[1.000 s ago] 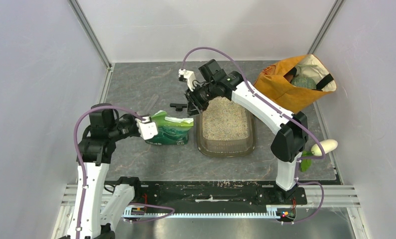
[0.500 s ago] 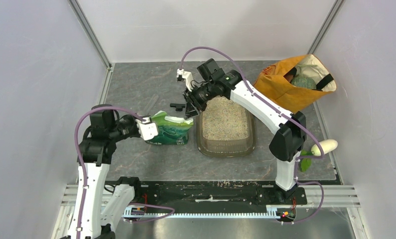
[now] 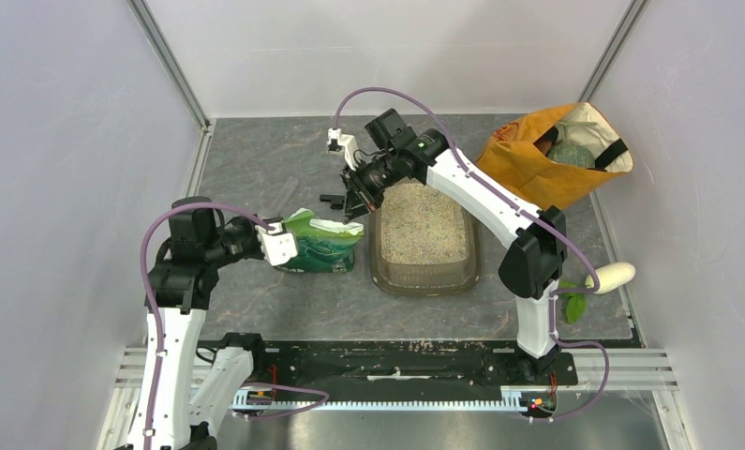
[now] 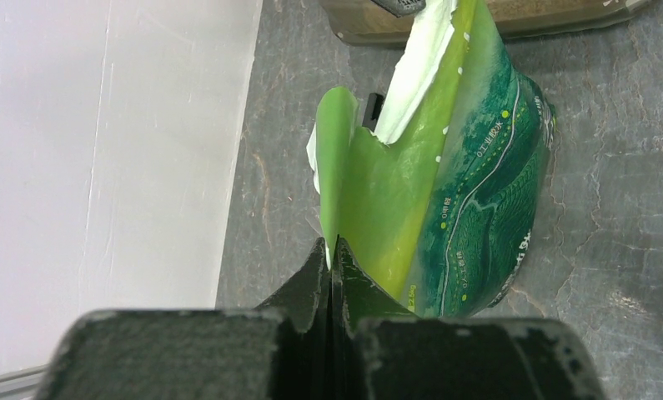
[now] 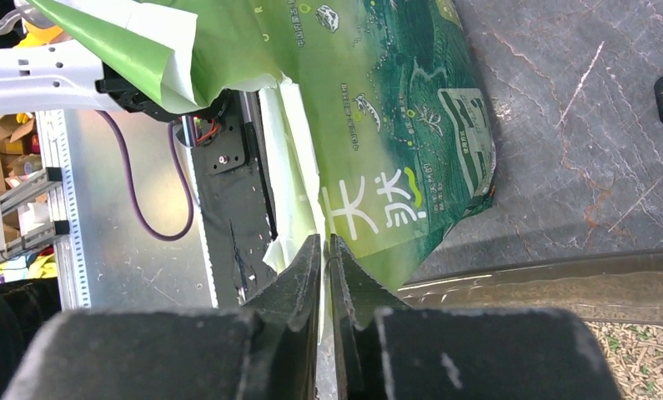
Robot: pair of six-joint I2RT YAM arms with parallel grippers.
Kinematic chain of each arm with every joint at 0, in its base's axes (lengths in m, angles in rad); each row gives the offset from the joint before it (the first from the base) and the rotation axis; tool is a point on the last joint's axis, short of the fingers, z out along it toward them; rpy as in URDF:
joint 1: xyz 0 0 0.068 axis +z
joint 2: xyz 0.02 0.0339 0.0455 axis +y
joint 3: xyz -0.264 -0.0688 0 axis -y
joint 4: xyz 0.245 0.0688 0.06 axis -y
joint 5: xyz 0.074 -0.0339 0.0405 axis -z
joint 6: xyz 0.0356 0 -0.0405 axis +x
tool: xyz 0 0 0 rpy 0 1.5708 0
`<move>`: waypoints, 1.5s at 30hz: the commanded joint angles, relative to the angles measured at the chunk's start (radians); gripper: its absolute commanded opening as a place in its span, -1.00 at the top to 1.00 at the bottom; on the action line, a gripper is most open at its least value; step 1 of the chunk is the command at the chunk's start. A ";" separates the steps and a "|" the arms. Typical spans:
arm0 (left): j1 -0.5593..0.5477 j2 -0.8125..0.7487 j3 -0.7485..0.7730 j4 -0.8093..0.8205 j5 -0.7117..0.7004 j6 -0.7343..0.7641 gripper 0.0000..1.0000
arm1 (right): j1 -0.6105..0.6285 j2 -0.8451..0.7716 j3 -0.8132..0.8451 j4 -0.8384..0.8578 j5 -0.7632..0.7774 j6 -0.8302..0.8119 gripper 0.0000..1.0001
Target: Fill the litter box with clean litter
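Note:
The litter box [image 3: 426, 281], a dark translucent tray, lies at mid-table with pale clean litter [image 3: 424, 228] covering its floor. Just left of it a glossy green pouch [image 3: 320, 251] stands with its torn top towards the box. My left gripper [image 3: 291, 246] is shut on the pouch's light-green side flap [image 4: 353, 192]. My right gripper [image 3: 352, 212] reaches over the box's far-left corner, its jaws pinched on the pouch's white-lined top edge [image 5: 298, 158]. The right wrist view shows the box rim [image 5: 553, 282] and granules [image 5: 636, 350] beside the fingers.
An orange cloth bag [image 3: 537, 159] stands at the back right. A white object with green leaves [image 3: 610, 277] lies at the right edge. A small black part [image 3: 331, 199] rests behind the pouch. Enclosure walls close in on both sides.
My right gripper has shifted slightly left towards the pouch's mouth and its jaws have closed on the top edge. The left arm and pouch have stayed put.

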 commanded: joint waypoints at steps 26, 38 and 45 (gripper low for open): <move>0.001 -0.007 0.023 0.022 0.069 -0.016 0.96 | 0.088 0.006 0.158 -0.035 0.455 -0.030 1.00; 0.001 0.018 0.060 -0.017 0.092 0.039 0.96 | 0.086 -0.042 0.060 0.050 0.460 0.204 1.00; 0.002 0.071 0.082 0.084 0.142 -0.151 0.96 | 0.086 -0.028 0.062 0.068 0.453 0.288 1.00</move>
